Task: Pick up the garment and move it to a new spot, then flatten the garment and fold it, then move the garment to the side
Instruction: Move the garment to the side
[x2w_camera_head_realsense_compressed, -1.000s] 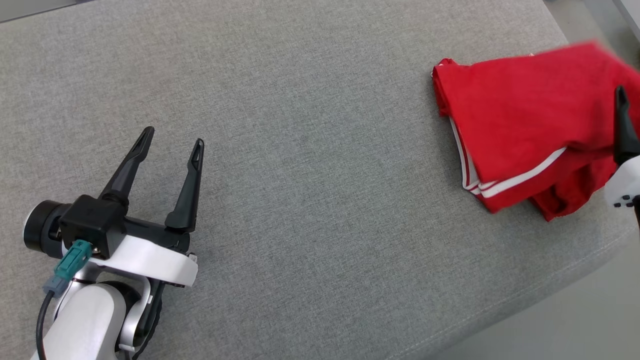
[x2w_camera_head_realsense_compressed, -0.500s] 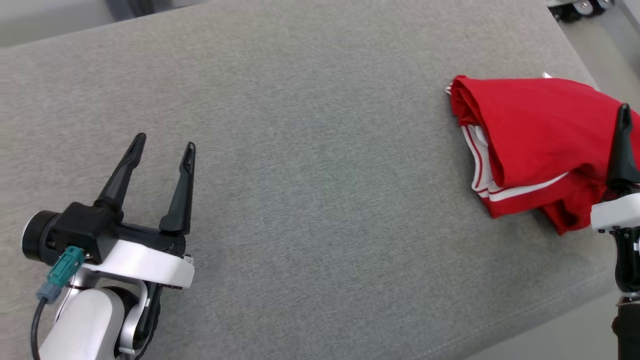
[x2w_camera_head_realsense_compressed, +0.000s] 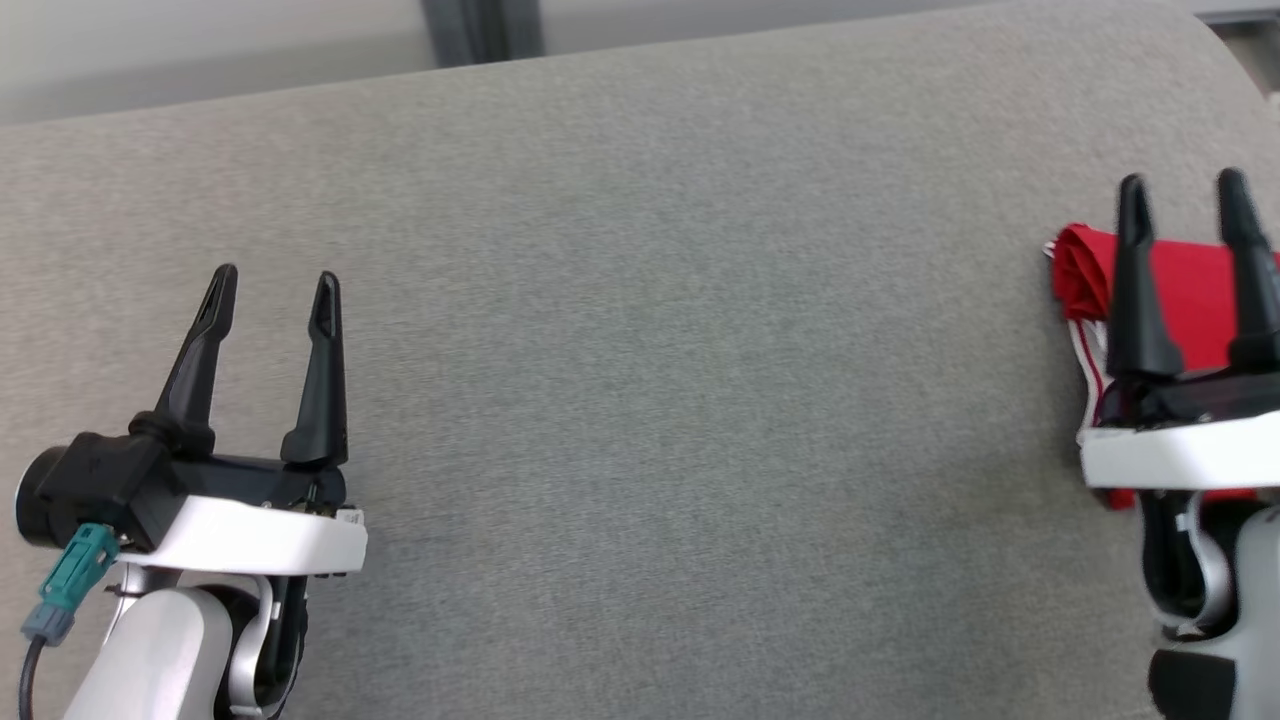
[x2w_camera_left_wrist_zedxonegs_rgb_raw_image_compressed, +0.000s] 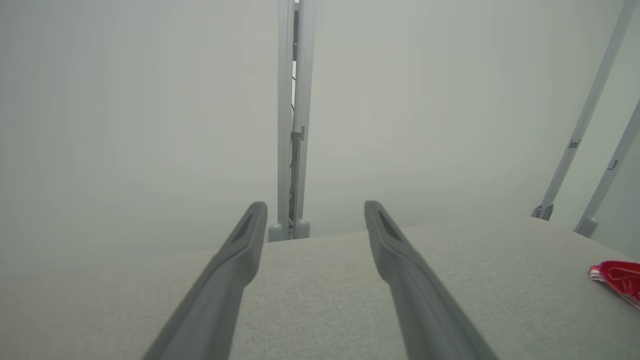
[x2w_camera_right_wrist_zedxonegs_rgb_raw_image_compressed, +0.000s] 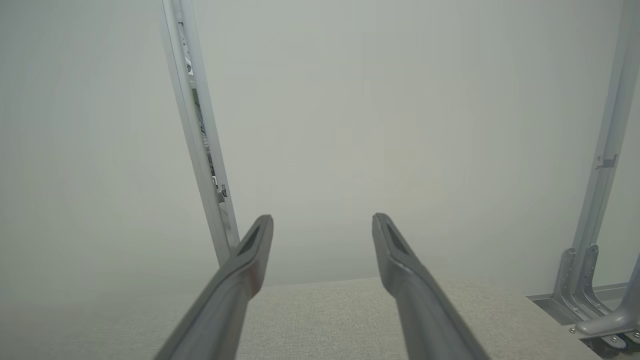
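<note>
The garment (x2w_camera_head_realsense_compressed: 1188, 300) is red cloth with white stripes, lying folded at the right edge of the grey surface (x2w_camera_head_realsense_compressed: 650, 400), partly hidden behind my right gripper (x2w_camera_head_realsense_compressed: 1182, 193). That gripper hangs above it, open, with nothing between its fingers. A corner of the garment (x2w_camera_left_wrist_zedxonegs_rgb_raw_image_compressed: 620, 276) also shows at the far right in the left wrist view. My left gripper (x2w_camera_head_realsense_compressed: 274, 285) stands open over bare grey cloth at the lower left, far from the garment. Both wrist views show parted, empty fingers: left gripper (x2w_camera_left_wrist_zedxonegs_rgb_raw_image_compressed: 315, 212), right gripper (x2w_camera_right_wrist_zedxonegs_rgb_raw_image_compressed: 322, 224).
The grey padded surface ends at a far edge (x2w_camera_head_realsense_compressed: 640, 50) with a pale wall behind it. A metal post (x2w_camera_left_wrist_zedxonegs_rgb_raw_image_compressed: 292, 120) stands behind the far edge, and slanted metal legs (x2w_camera_left_wrist_zedxonegs_rgb_raw_image_compressed: 575, 150) rise at the right.
The head camera has turned, shifting the whole picture so the garment sits further right. My right gripper has come further into view above the garment, both fingers now showing. The left gripper has also moved and risen, staying open.
</note>
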